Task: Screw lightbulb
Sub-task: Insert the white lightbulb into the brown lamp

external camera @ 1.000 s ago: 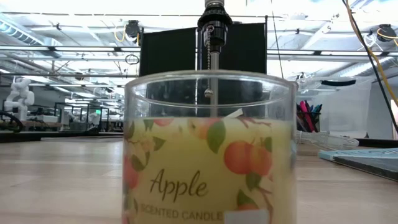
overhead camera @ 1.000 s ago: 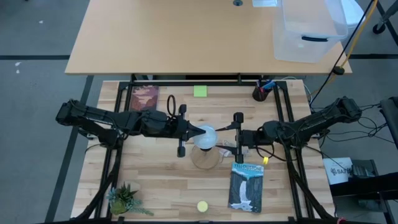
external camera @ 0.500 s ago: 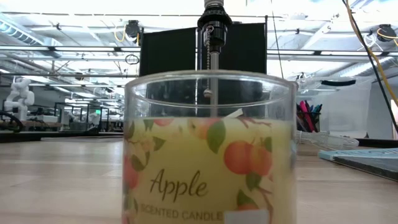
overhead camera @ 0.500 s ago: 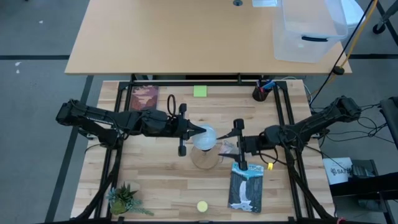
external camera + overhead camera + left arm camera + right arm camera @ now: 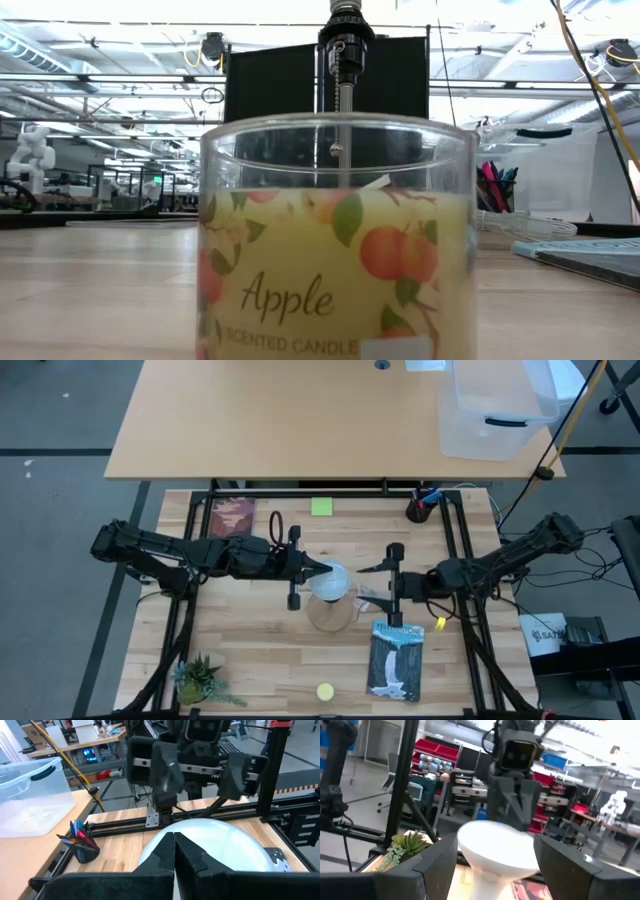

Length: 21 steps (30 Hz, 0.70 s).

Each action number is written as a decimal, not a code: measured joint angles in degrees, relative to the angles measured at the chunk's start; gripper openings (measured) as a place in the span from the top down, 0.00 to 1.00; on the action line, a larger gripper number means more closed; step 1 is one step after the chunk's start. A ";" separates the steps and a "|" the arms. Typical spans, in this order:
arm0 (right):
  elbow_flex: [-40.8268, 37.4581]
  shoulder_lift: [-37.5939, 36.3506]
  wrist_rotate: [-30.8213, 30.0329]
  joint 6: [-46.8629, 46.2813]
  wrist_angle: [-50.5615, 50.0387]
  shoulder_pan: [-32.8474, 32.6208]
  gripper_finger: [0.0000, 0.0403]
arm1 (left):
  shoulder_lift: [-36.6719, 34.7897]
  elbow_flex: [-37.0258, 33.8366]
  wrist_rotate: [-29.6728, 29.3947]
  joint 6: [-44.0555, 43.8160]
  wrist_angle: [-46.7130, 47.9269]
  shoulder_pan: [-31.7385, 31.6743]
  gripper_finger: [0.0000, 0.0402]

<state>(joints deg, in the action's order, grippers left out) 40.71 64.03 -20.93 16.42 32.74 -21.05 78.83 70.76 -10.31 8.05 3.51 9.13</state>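
Lightbulb (image 5: 330, 581) at mid-frame of the high view, its white globe standing directly over the round wooden base (image 5: 330, 612), presumably so the screw neck lines up with the socket; the neck itself is hidden from above. Left pincer (image 5: 322, 571) reaches in from the frame's left, fingers drawn together to a point at the globe's upper-left edge; in the left wrist view those fingertips (image 5: 165, 851) meet tight against the white dome, which reads as a steadying or turning contact rather than a full wrap. Right pincer (image 5: 392, 585) sits just right of the bulb, apart from it, jaws spread wide — the right wrist view shows the globe (image 5: 496, 847) framed in the gap between them with no clear space on either side, likely released between turns or lined up for a fresh grip. Paperback book (image 5: 396, 660) lies lower right of the base on the bench (image 5: 250, 650), small yellow disc (image 5: 325, 691) near the bottom edge. Apple candle jar (image 5: 338, 240) fills the low view; the bulb is out of frame above.
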 joint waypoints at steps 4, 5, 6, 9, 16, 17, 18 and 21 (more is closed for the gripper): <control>0.02 -0.11 1.94 -5.31 -3.31 1.72 0.36 | 0.00 0.00 0.00 -0.01 -0.07 0.00 1.00; 0.02 -0.10 3.14 -7.29 -4.64 2.11 0.36 | 0.00 0.00 0.00 -0.03 -0.09 0.00 1.00; 0.02 -0.09 3.99 -9.17 -5.69 2.40 0.36 | 0.00 0.00 0.00 -0.17 -0.10 0.00 1.00; 0.02 -0.08 3.88 -12.33 -7.25 2.62 0.36 | 0.00 0.00 0.00 -0.22 -0.09 0.00 1.00; 0.08 5.27 2.69 -15.84 -7.88 2.85 0.36 | -0.02 0.00 0.02 -0.26 -0.11 0.00 1.00; 0.08 6.48 0.84 -16.65 -7.32 3.09 0.36 | -0.02 0.00 0.02 -0.29 -0.11 0.00 1.00; 0.09 7.52 -0.86 -17.44 -6.87 3.40 0.36 | -0.02 0.00 0.02 -0.31 -0.13 0.00 1.00; 0.09 10.25 -1.59 -18.60 -4.11 4.31 0.35 | -0.02 0.00 0.02 -0.52 -0.11 0.00 1.00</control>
<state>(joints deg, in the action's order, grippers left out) 40.80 74.28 -22.52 -2.18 28.63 -16.74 78.81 70.76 -10.28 7.54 3.40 9.13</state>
